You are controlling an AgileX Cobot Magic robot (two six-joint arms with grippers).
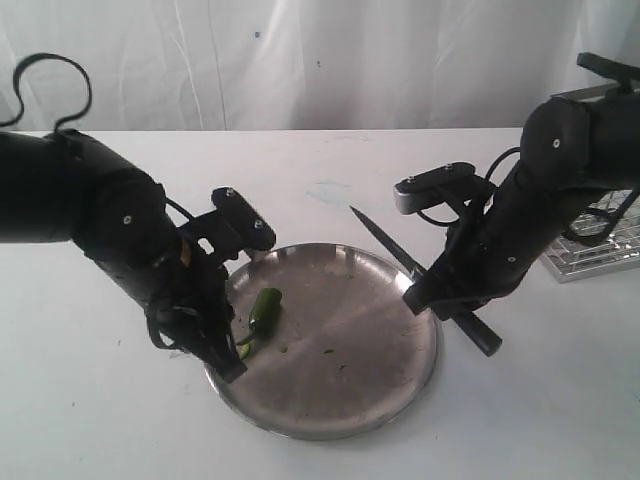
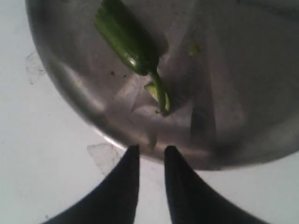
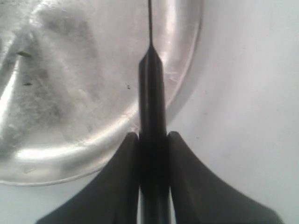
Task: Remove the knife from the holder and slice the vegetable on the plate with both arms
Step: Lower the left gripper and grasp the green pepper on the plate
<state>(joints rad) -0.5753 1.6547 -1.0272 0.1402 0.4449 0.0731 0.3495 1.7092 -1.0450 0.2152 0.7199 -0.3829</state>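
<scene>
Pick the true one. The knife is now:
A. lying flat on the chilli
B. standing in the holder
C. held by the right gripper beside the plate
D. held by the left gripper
C: the right gripper is shut on the knife handle at the plate rim.

The plate (image 1: 400, 350) lies on the desk (image 1: 90, 420) between both grippers, the pepper (image 1: 264, 306) on it just beside the left gripper (image 1: 228, 362), the knife (image 1: 385, 243) in the right gripper (image 1: 430, 300) across the opposite rim.
</scene>
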